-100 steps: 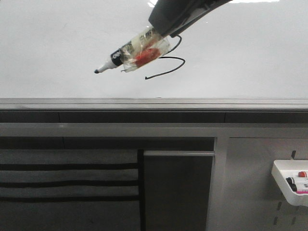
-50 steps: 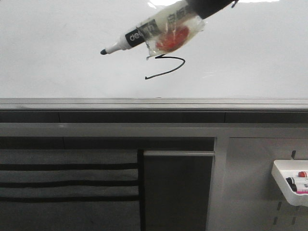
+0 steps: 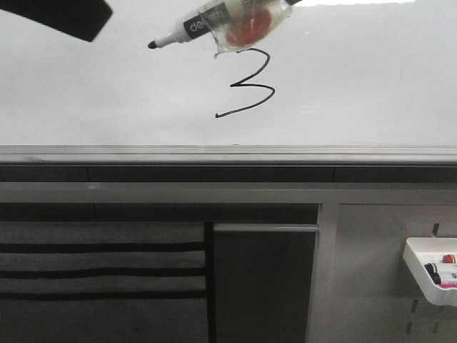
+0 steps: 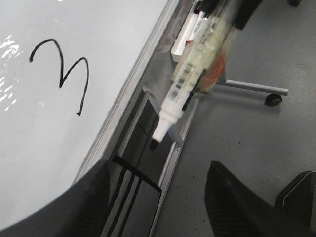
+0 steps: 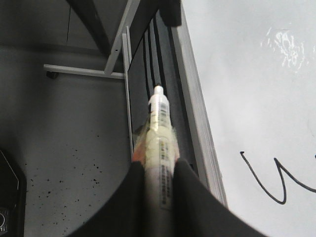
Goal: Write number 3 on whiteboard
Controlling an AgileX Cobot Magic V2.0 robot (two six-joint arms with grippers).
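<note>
The number 3 (image 3: 250,86) stands in thin black line on the whiteboard (image 3: 371,71), fully uncovered. Just above it, at the top edge of the front view, hangs a black-tipped marker (image 3: 207,25) wrapped in clear tape with a red patch, its tip pointing left and off the board. My right gripper (image 5: 160,165) is shut on the marker (image 5: 159,128). A dark part of my left arm (image 3: 64,18) shows at the top left. My left gripper (image 4: 158,173) is open and empty, with the marker (image 4: 190,81) and the number 3 (image 4: 64,74) ahead of it.
The board's grey bottom rail (image 3: 228,153) runs across the view. Below it are dark panels and a grey pegboard panel (image 3: 371,286) carrying a white tray (image 3: 428,275) of markers. A stand leg with a caster (image 4: 271,98) rests on the grey floor.
The marker has risen up and away from the number 3, which now shows whole. A dark part of the left arm has come in at the top left.
</note>
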